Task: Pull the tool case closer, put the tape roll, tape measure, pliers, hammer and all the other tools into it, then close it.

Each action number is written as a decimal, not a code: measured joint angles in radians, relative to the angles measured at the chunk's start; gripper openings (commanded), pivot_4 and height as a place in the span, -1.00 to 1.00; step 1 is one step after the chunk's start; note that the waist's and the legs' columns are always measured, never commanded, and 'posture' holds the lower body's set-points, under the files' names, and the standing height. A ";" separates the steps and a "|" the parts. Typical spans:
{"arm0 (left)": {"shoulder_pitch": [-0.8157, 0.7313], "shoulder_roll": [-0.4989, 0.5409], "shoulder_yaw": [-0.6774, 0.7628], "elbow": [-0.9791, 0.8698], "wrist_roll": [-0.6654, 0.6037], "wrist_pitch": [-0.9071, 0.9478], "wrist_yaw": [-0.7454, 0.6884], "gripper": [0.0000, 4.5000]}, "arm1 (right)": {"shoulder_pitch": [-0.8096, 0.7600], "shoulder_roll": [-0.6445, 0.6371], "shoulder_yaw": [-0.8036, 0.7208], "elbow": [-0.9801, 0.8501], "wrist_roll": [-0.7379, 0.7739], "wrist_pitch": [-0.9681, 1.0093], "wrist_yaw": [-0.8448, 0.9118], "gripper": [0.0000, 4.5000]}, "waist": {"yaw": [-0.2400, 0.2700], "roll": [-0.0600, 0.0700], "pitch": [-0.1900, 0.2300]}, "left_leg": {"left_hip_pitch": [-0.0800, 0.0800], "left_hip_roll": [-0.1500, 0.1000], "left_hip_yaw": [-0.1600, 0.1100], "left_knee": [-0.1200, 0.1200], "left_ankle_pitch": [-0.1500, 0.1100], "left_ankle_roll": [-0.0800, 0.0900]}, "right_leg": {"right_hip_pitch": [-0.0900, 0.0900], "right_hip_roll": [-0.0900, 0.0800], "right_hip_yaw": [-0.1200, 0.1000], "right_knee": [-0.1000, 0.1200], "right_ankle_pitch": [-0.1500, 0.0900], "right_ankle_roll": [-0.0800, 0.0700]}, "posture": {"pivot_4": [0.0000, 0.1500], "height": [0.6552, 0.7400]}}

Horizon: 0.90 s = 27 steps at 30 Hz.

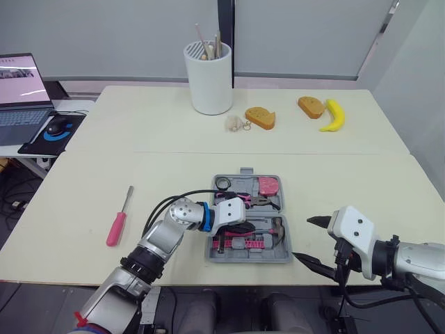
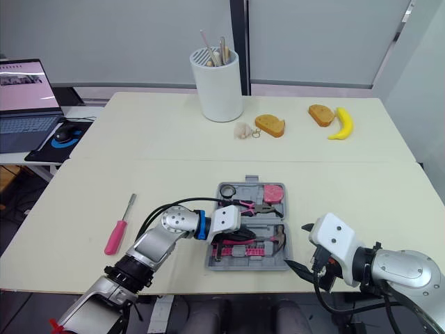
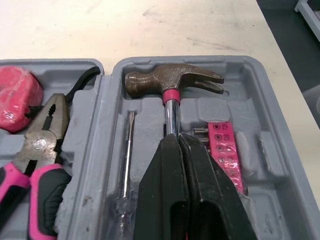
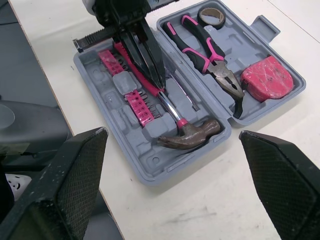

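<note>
One tool short of a full tool case (image 1: 247, 258): reaches over the hammer's shaft, down in the case, with the left gripper (image 3: 178, 137) shut, holds the right gripper (image 1: 304, 239) spread wide at 3 o'clock, leaves the pink screwdriver (image 1: 118, 221) at 9 o'clock, lying 1-to-7, nearer the left.

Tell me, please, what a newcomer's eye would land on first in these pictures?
The open grey tool case near the table's front edge, holding pliers and a hammer, stands out. The left end effector sits closed over the hammer's handle; the right end effector hangs open beside the case. A pink screwdriver lies alone to its left.
</note>
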 measured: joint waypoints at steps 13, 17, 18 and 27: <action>0.006 0.010 0.000 0.025 0.033 -0.040 -0.002 -0.99 | 0.002 -0.002 -0.001 0.000 0.000 0.000 0.018 1.00 | 0.000 0.000 0.000 | 0.000 0.000 0.000 0.000 0.000 0.000 | 0.000 0.000 0.000 0.000 0.000 0.000 | 1.00 1.00; 0.006 0.014 0.000 0.026 0.039 -0.041 -0.002 -0.99 | 0.006 -0.002 -0.002 0.000 0.000 0.000 0.018 1.00 | 0.000 0.000 -0.001 | 0.000 0.000 0.000 0.000 0.000 0.000 | 0.000 0.000 0.000 0.000 0.000 0.000 | 1.00 1.00; 0.006 0.014 0.000 0.028 0.040 -0.045 -0.002 -0.99 | 0.007 -0.002 -0.002 0.000 0.000 0.000 0.018 1.00 | 0.000 0.000 -0.001 | 0.001 0.000 0.000 0.000 0.000 0.000 | 0.000 0.000 0.000 0.000 0.000 0.000 | 1.00 1.00; 0.009 0.034 0.030 0.019 -0.005 -0.004 -0.035 -0.99 | 0.011 -0.002 -0.033 0.053 -0.011 -0.016 0.038 1.00 | -0.002 0.000 -0.001 | 0.001 0.000 0.000 0.000 0.000 0.000 | 0.000 0.000 0.000 0.000 0.000 0.000 | 1.00 1.00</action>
